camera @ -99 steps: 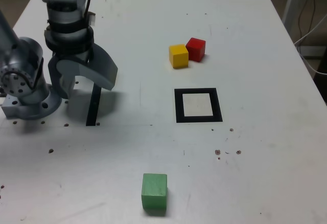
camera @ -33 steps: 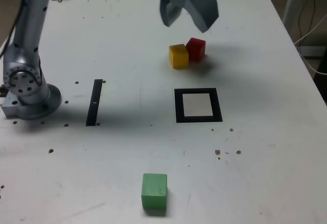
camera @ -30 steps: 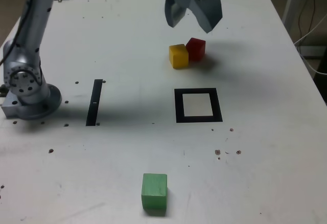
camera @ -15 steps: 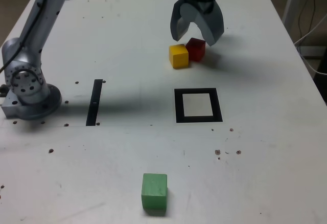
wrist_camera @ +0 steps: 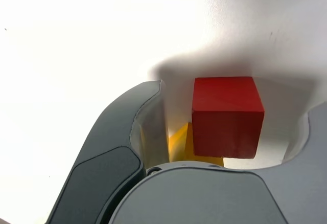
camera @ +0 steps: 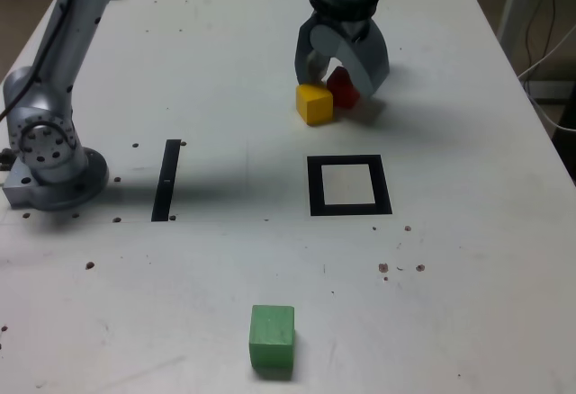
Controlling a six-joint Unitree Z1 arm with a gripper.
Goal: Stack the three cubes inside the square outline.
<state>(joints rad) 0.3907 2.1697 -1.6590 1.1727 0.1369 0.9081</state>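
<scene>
While the pincer of the gripper (camera: 338,86) stands released, its jaws are parted on either side of the red cube (camera: 341,88), and the wrist view shows a gap between each jaw and that cube. The red cube sits toward the far edge of the tabletop (camera: 468,295), right of that edge's middle in the exterior view. Just beside it, on the side toward the exterior view's left and slightly nearer the camera, is the yellow cube (camera: 314,104), set at an angle to it; the wrist view shows it partly hidden behind the red cube and the gripper. Whether a jaw touches the yellow cube cannot be told. The green cube (camera: 272,338) rests well apart from both, close to the lower border of the exterior view, where the near edge of the tabletop is out of frame. Between the green cube and the other two, offset toward the tabletop's right edge in the exterior view, lies the square outline (camera: 316,187), its pale centre bare. A black strip (camera: 166,181) lies flat between the outline and the arm's base (camera: 58,187), which stands toward the exterior view's left. All three cubes are outside the outline, unstacked.
</scene>
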